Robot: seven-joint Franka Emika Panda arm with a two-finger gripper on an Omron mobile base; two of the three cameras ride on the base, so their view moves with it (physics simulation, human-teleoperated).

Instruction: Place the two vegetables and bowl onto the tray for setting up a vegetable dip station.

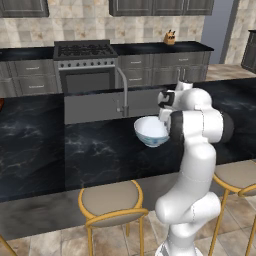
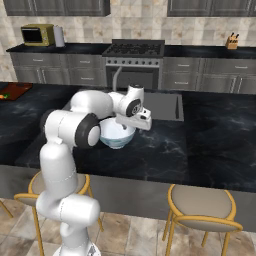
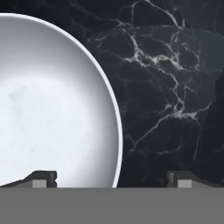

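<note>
My gripper (image 3: 111, 179) was spread wide and held nothing. It hung just above the bowl (image 3: 52, 105), with one finger over the inside of the bowl and the other finger over the bare table (image 3: 175, 65) outside it. The white rim ran between my fingers.

I thought a few things could go wrong. If I came down crooked, a finger could bump the rim and tip the bowl. If I squeezed too softly, the smooth, round wall could slip out. The tray (image 2: 15, 90) sat far off to one side, so a loose hold could drop the bowl on the way.
</note>
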